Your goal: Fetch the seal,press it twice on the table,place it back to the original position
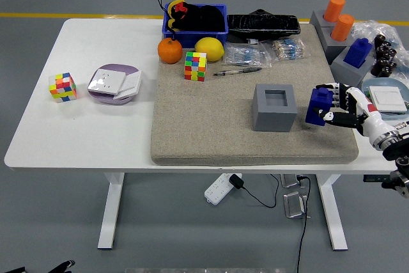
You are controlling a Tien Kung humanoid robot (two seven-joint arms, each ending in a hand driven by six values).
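Landmark: grey holder block (275, 107) on felt mat (211, 126), socket empty. Just right of block you see blue seal (317, 106), over mat. Right hand (345, 108) fingers curled round seal, gripping it.

The right hand (337, 108) gripped a blue seal (317, 106) over a grey mat (211, 126) on the white table (96, 132), just right of an empty grey holder (275, 107). A pen (237, 72) lay behind the holder.
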